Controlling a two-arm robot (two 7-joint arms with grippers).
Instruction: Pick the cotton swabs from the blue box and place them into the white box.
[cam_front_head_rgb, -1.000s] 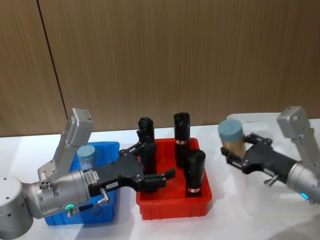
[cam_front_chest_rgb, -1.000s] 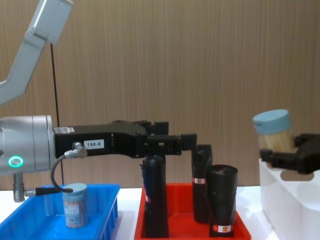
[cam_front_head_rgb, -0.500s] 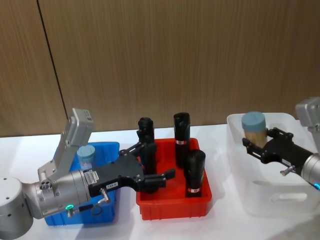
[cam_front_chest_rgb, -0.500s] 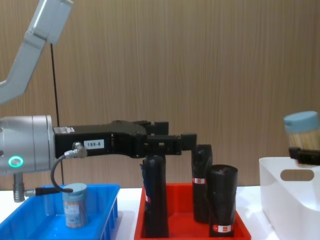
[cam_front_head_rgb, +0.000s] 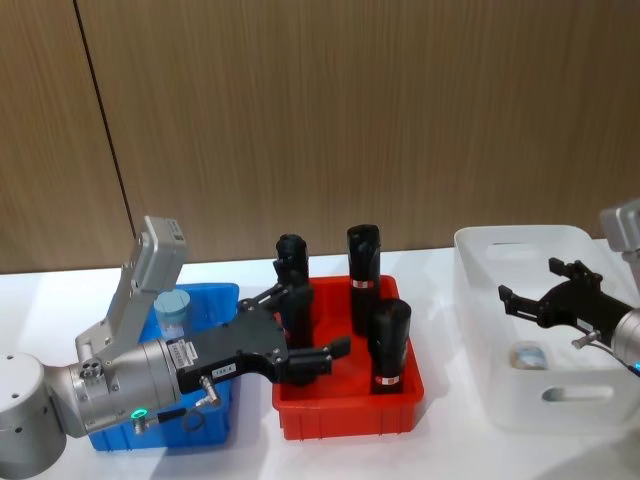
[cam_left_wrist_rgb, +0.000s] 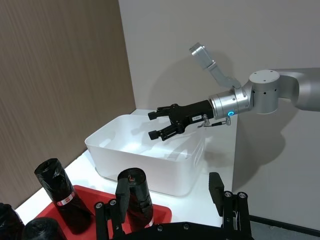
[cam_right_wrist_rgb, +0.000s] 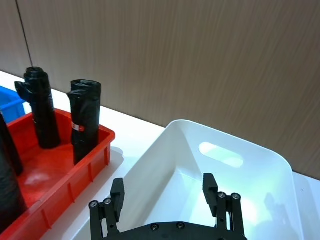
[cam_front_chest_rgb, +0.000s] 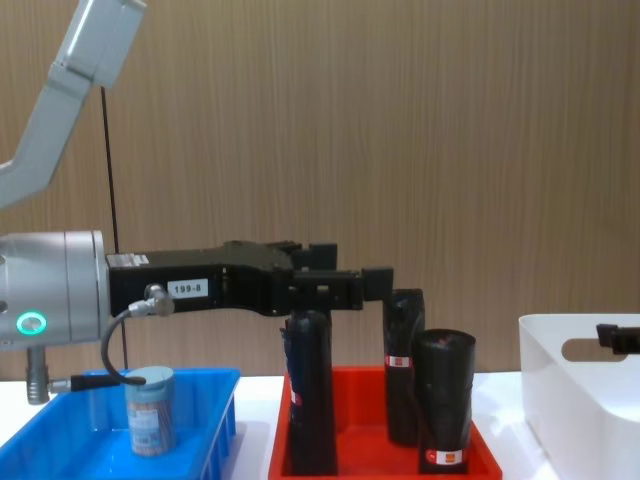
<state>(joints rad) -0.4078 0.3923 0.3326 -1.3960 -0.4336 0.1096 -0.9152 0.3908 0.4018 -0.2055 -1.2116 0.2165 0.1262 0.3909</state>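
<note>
One cotton swab jar (cam_front_head_rgb: 172, 309) with a grey-blue lid stands upright in the blue box (cam_front_head_rgb: 222, 293), also seen from the side as the jar (cam_front_chest_rgb: 150, 410) in the blue box (cam_front_chest_rgb: 205, 383). A second cotton swab jar (cam_front_head_rgb: 527, 355) lies on the floor of the white box (cam_front_head_rgb: 520, 236). My right gripper (cam_front_head_rgb: 545, 300) hangs open and empty over that box, and appears as the right gripper (cam_left_wrist_rgb: 161, 123) above the white box (cam_left_wrist_rgb: 150, 170). My left gripper (cam_front_head_rgb: 305, 322) is open, held level over the red tray beside the blue box.
A red tray (cam_front_head_rgb: 340, 415) sits between the two boxes and holds four upright black cylinders (cam_front_head_rgb: 363, 265) with red-white labels. They stand right under my left gripper (cam_front_chest_rgb: 350, 285). A wood-panel wall runs behind the white table.
My right gripper carried a cotton swab jar rightward over the white box, opened and let it go. The jar now lies inside the box. The left arm has not moved.
</note>
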